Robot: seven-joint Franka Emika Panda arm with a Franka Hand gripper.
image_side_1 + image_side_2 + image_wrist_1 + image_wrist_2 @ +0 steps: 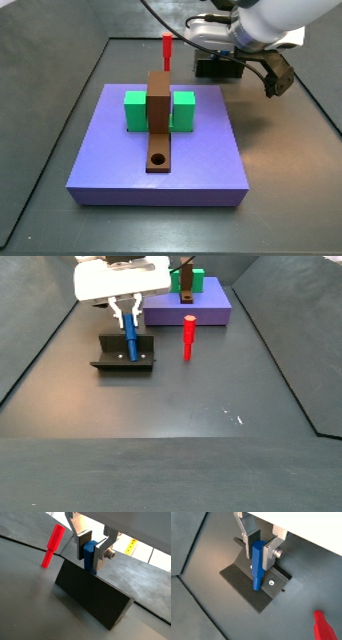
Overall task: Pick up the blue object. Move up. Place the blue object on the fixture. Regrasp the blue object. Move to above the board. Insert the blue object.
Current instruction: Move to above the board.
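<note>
The flat silver fingers (271,549) of the gripper (260,546) are clamping the upper end of the small slim bright-blue peg (258,566), which is held tilted at the dark L-shaped fixture (254,587). If they are opening before it is seating, the peg risks toppling toward the thin red upright peg (190,338). The large lavender-blue slab board (160,150) is lying well apart.
</note>
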